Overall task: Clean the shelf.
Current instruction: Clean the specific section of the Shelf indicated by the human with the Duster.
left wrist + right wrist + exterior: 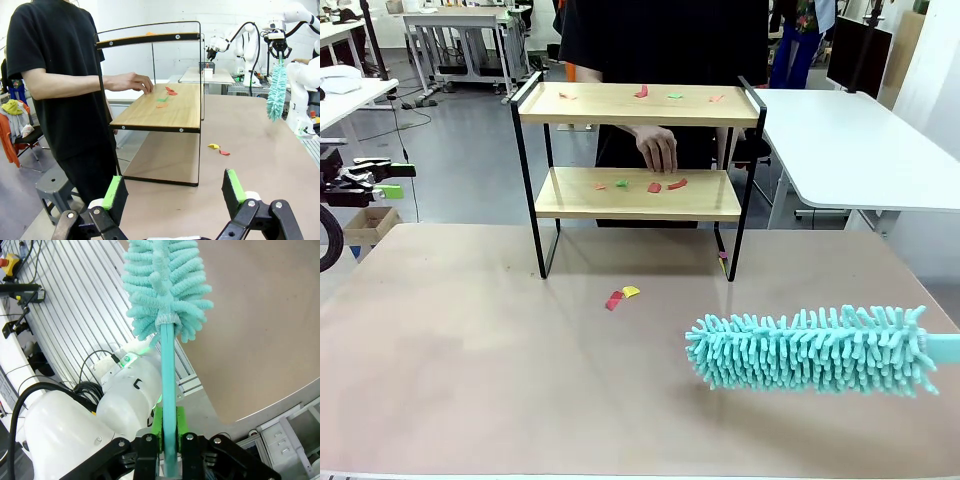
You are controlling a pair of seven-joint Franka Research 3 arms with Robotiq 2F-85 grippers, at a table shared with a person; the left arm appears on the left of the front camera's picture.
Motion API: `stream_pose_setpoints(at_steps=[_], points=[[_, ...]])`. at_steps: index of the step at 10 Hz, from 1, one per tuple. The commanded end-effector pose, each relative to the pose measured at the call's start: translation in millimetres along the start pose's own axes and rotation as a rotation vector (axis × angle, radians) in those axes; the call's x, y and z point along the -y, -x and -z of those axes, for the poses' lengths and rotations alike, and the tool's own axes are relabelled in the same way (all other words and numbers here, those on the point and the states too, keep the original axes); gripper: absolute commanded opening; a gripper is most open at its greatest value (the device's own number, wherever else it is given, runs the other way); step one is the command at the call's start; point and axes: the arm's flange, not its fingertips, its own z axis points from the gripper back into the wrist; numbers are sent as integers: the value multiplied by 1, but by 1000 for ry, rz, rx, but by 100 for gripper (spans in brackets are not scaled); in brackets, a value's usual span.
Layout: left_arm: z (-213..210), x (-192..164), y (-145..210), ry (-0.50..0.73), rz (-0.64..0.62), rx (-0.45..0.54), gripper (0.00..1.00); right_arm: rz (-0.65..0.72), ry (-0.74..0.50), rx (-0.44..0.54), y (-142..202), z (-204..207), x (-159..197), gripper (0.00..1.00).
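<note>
Teal duster (810, 350): a fluffy microfibre head stretches across the lower right of the front view. Its teal handle runs off the right edge.
Right gripper (168, 422): at the bottom centre of the right wrist view, its green pads are pinched tight on the duster's handle. The head rises towards the top of the frame.
Left gripper (175, 192): at the bottom of the left wrist view, its fingers are spread wide with nothing between them.
Shelf (610, 105): stands upright in the upper centre of the front view. It has two light wooden boards in a thin black frame and is well apart from the duster.
Paper scraps: small red, green and orange bits lie on the top board (641, 92) and the lower board (655, 186). A red and a yellow one (620, 297) lie on the table in front of the shelf.
Person's hand (658, 150): reaches in from behind the shelf, between the boards, fingertips just above the lower board's scraps.
Table (470, 350): a matt brown surface under the shelf.
</note>
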Motion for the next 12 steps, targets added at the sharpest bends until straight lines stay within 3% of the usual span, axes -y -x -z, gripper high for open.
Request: stream_pose_setpoints(at_steps=[1,4,9,11,12], points=[[1,1,-2,-1,3,-1,100,13,-13,61,-12,-3,-2,13],[1,1,-2,-1,3,-1,100,24,14,208,-64,-13,-22,13],[1,1,-2,-1,3,-1,100,303,121,454,-180,1,-33,13],[1,1,-2,-1,3,-1,100,359,66,523,-208,9,-33,13],[1,1,-2,-1,3,-1,100,355,46,493,-197,-2,-34,13]])
